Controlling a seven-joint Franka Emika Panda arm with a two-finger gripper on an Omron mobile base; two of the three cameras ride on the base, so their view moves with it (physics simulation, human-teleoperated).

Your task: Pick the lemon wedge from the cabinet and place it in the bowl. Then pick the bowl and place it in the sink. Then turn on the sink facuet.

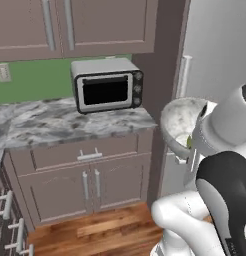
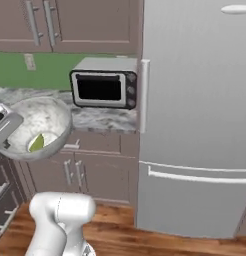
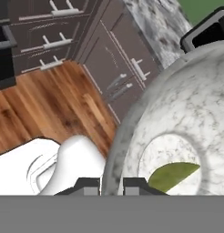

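A tall grey refrigerator (image 2: 195, 115) fills the right side of the right base view, its long handle running down beside the counter. Left of it, the taupe-brown cabinet (image 1: 85, 177) runs under a grey marbled counter (image 1: 55, 122), with matching upper doors above a green wall. A silver toaster oven (image 1: 107, 85) with a black window sits on the counter, near the refrigerator end. The floor below is warm wooden plank (image 3: 50, 104).

The bowl (image 2: 37, 127) is off the counter, carried in the air in front of the lower cabinet doors and tilted so its inside faces the cameras. In the left base view it sits just beside the arm's white wrist, partly hidden by it. The gripper (image 3: 111, 184) grips the bowl by its rim: in the hand view the two dark fingertips stand close together with the marbled rim passing between them, though the grey band cuts off the exact contact, so the grip looks closed rather than plainly seen.

The lemon wedge (image 3: 173, 175) lies inside the bowl, on its pale bottom near the low side.
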